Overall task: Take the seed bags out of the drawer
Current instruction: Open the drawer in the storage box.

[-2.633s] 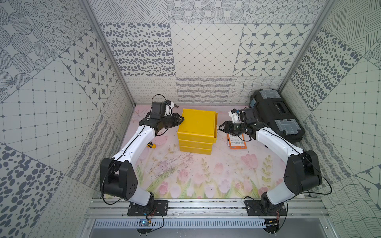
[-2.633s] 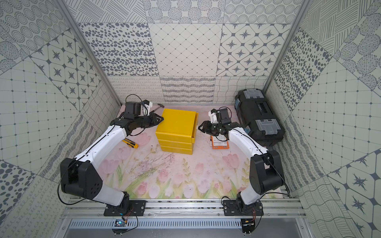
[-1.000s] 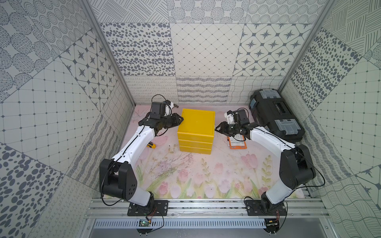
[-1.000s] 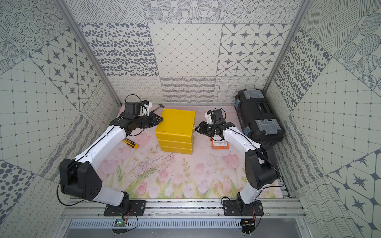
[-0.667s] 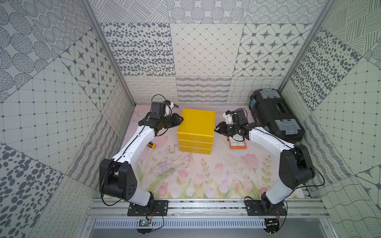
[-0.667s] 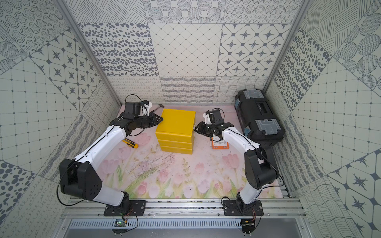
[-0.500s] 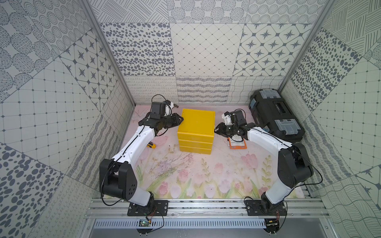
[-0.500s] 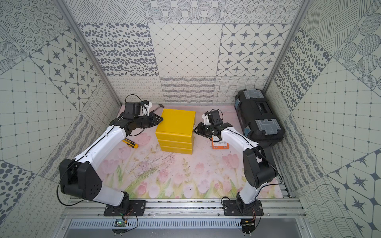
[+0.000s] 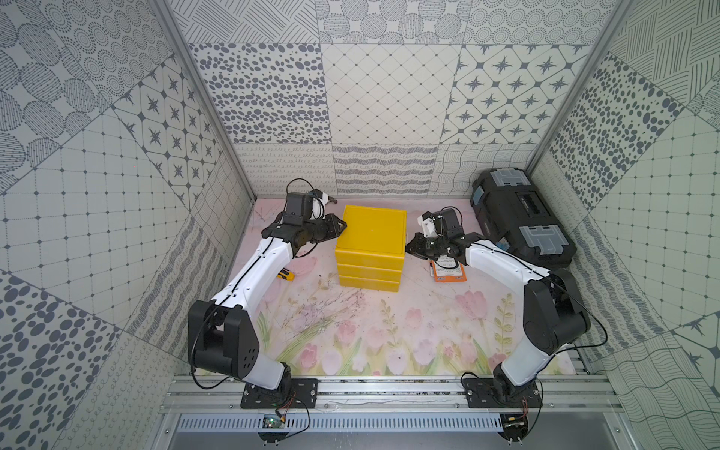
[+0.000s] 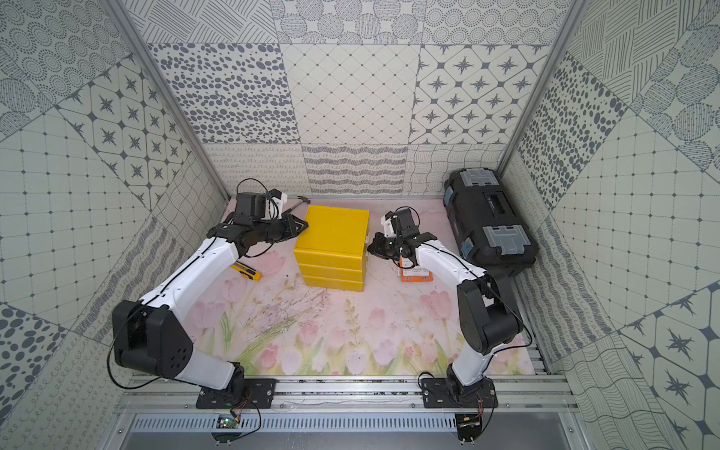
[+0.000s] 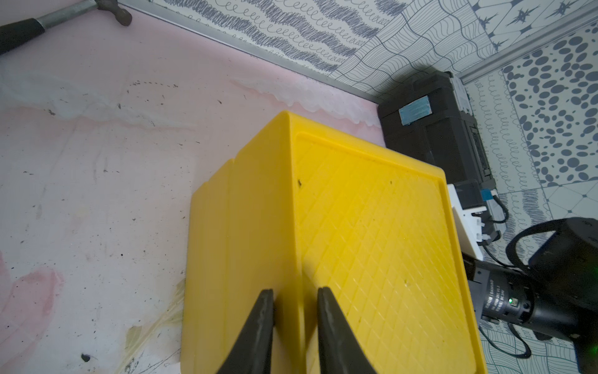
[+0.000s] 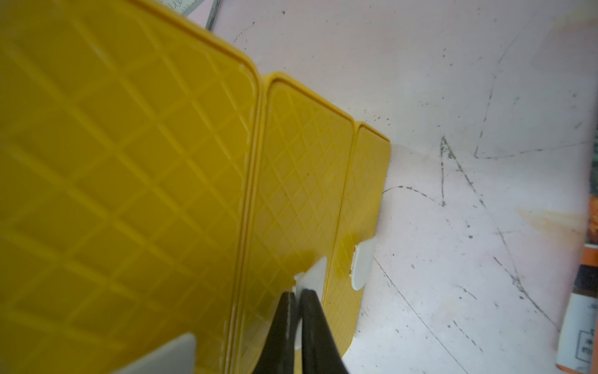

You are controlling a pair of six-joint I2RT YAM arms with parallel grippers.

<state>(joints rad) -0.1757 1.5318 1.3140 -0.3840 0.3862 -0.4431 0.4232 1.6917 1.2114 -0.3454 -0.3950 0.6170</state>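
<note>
Right gripper (image 12: 296, 294) advanced, jaws pinching closed drawer's (image 12: 301, 178) tab (image 12: 312, 275); left gripper's (image 11: 295, 292) jaws narrow, seemingly clamping cabinet (image 11: 372, 243).

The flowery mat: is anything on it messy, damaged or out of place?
Yes. The mat is scuffed with dark scratches and specks, thickest in front of the yellow drawer unit. An orange seed bag lies loose beside the unit, partly under the right arm. Nothing looks spilled or broken.

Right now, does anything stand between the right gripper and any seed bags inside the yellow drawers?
Yes: the closed front of the middle drawer, whose white tab the right gripper pinches. Its inside is hidden.
</note>
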